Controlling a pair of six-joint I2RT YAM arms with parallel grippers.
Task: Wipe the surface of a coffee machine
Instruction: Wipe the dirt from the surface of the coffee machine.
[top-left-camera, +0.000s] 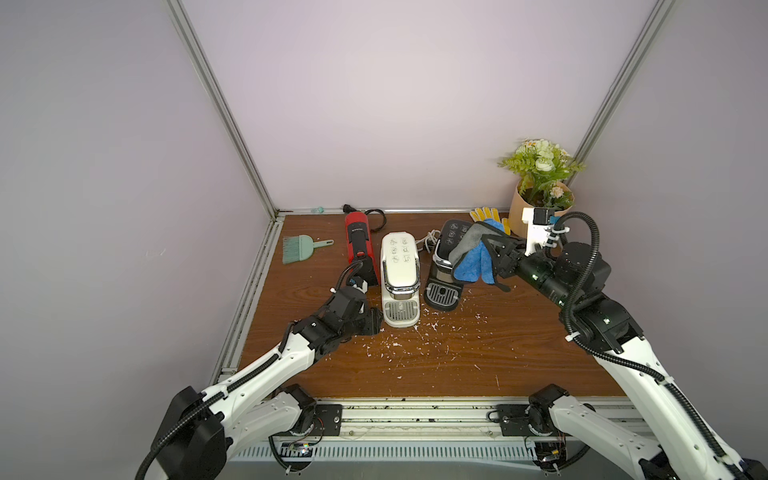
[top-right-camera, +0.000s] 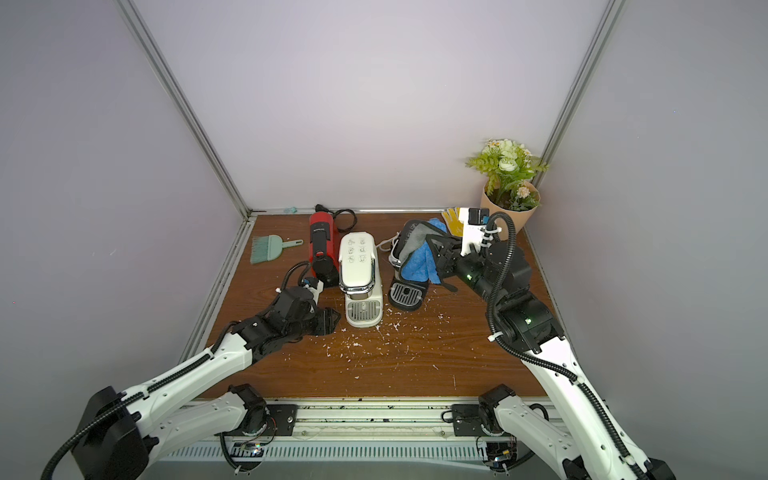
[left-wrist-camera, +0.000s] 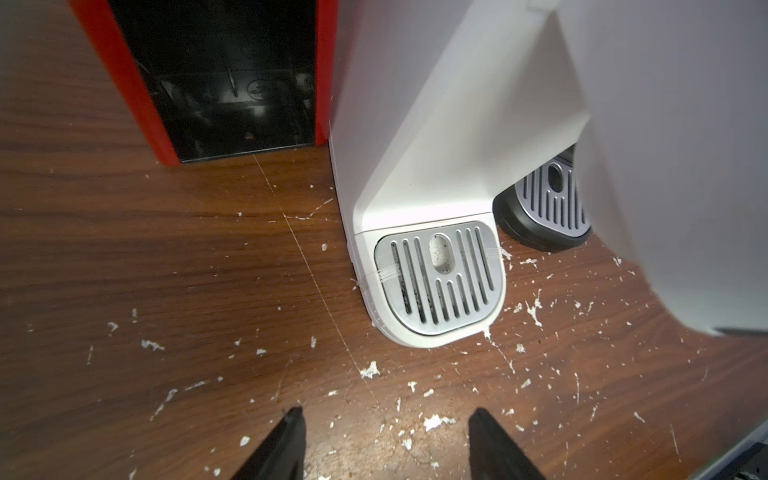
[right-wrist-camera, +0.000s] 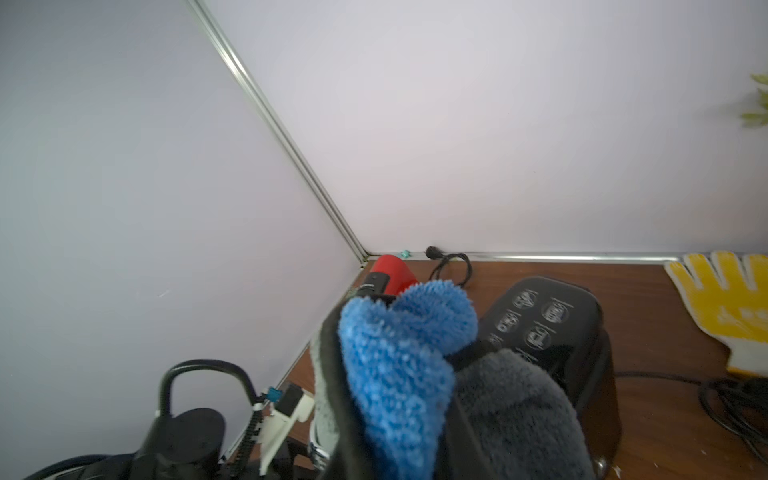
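3 machines stand in a row near the back edge of the wooden table (top-left-camera: 457, 365): the red coffee machine (top-left-camera: 358, 243), the white coffee machine (top-left-camera: 399, 270) and the black coffee machine (top-left-camera: 441, 293). The right gripper (top-left-camera: 492, 259) pinches a blue and grey cloth (top-left-camera: 471, 266) that lies over the black one, hiding much of its top. The cloth also hides that gripper's tips. The left gripper (left-wrist-camera: 386, 413) is spread apart, holding nothing, low beside the white one's front. That machine's top is cut off in the left wrist view.
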